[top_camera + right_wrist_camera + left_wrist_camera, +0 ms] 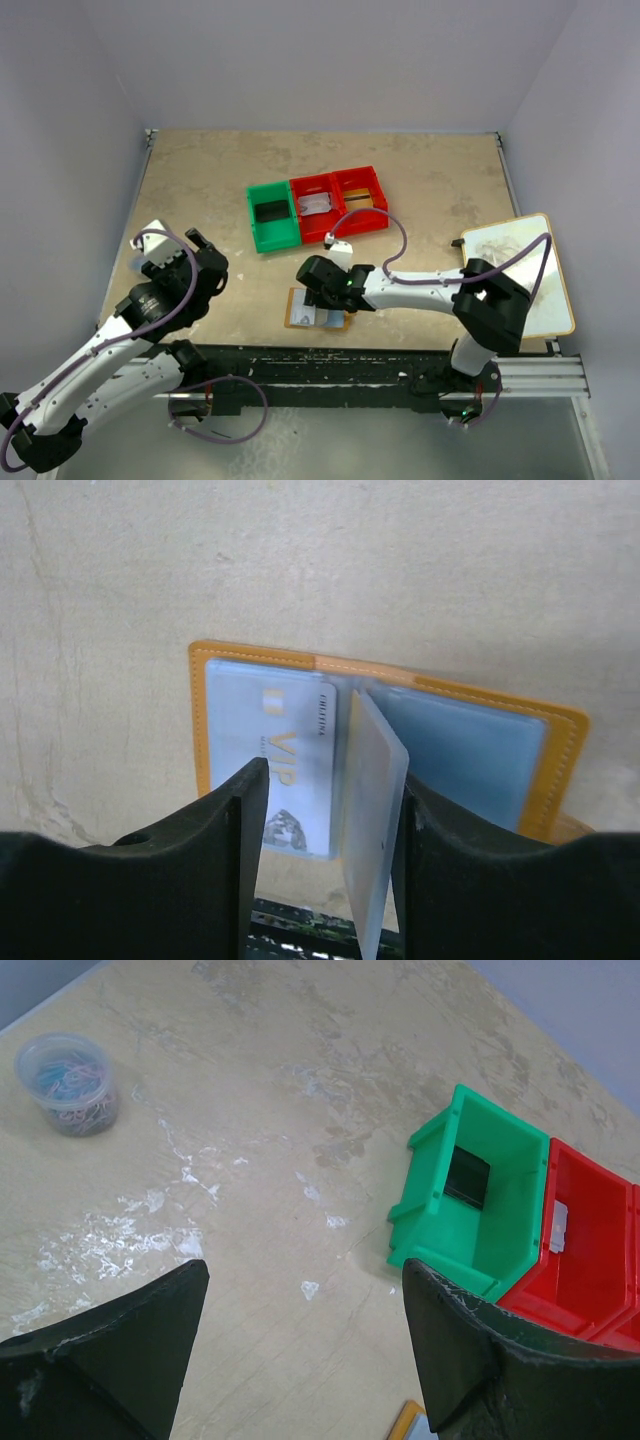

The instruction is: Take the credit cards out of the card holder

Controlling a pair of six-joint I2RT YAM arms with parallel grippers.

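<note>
The orange-tan card holder point(300, 312) lies open near the table's front edge, its pale blue pockets facing up point(250, 652). A pale VIP credit card point(285, 750) sits in its left pocket. My right gripper point(330, 780) hangs just over it with jaws apart. A thin, pale, tan-tinted leaf point(375, 800) stands upright between them, against the right finger, with a gap to the left finger. Whether it is a card or a pocket I cannot tell. My left gripper point(305, 1270) is open over bare table, left of the holder's corner point(410, 1422).
Three bins stand in a row behind the holder. The green bin point(256, 224) holds a black card point(467, 1177), the red bin point(311, 225) a grey-white card point(316, 204), and the far red bin point(362, 224) a gold one. A white board point(530, 275) lies right; a clip jar point(70, 1082) stands left.
</note>
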